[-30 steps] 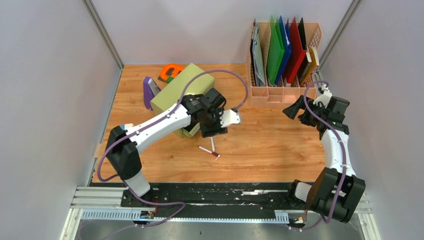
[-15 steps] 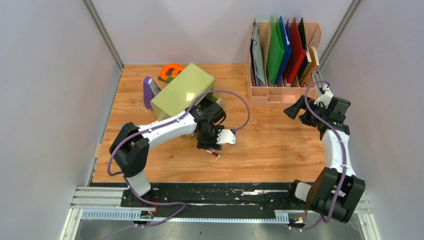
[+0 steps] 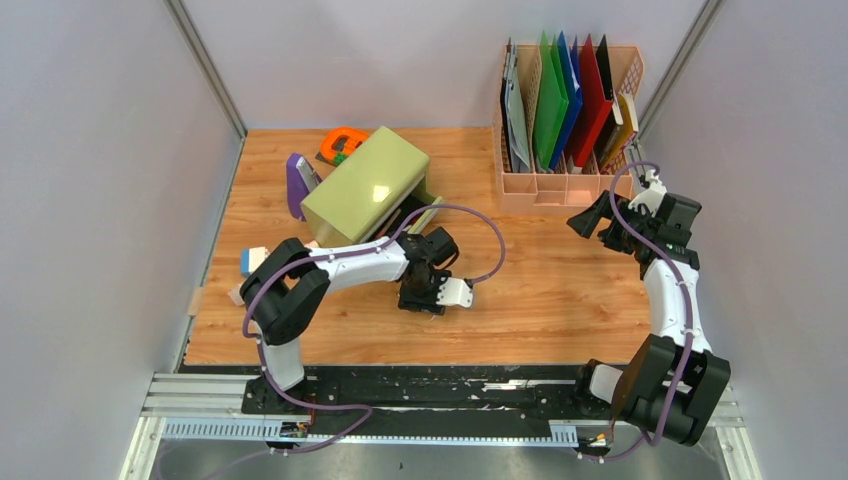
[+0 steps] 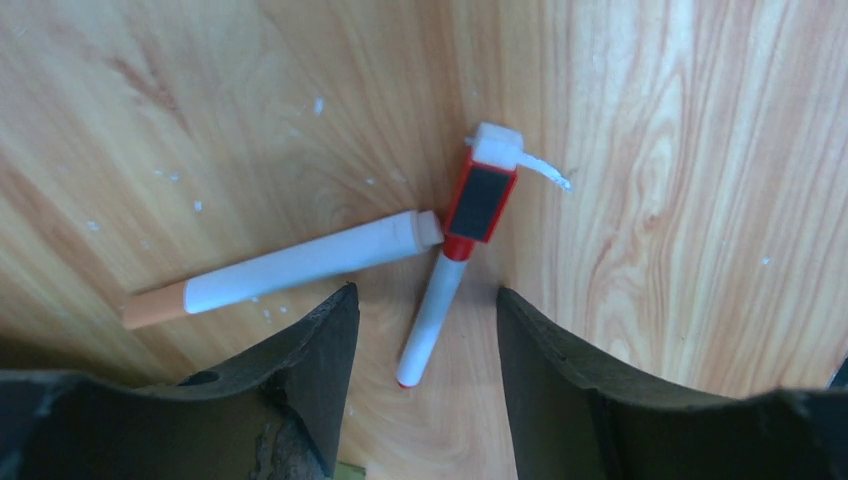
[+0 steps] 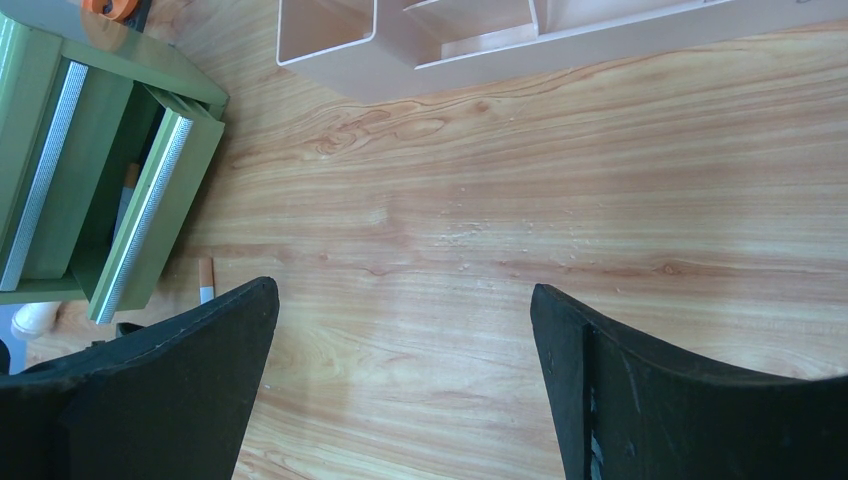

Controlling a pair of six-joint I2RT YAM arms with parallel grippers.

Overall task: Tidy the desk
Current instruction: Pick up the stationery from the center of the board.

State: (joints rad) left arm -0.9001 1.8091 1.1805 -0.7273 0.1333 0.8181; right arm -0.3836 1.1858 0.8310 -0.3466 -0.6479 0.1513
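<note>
The desk (image 3: 540, 280) is an orange-brown wood-grain top with a black and silver rail (image 3: 440, 395) along its near edge. My left gripper (image 3: 423, 300) is low over the desk, open, its jaws either side of the white end of a red-and-white pen (image 4: 452, 262). A white pen with an orange tip (image 4: 290, 268) lies beside it, touching the red pen's cap. Both pens are hidden under the gripper in the top view. My right gripper (image 3: 590, 217) is open and empty above the desk, near the file rack.
An olive-green drawer chest (image 3: 365, 185) stands at the back left with drawers pulled out (image 5: 150, 215). A purple stapler (image 3: 298, 183) stands at its left side and an orange tape dispenser (image 3: 343, 142) lies behind it. A peach file rack (image 3: 565, 110) with folders stands back right. A small blue-white block (image 3: 253, 260) lies left.
My left gripper has come down and nearer, from beside the green chest onto the two pens, which it now covers in the top view. The right arm has not moved.
</note>
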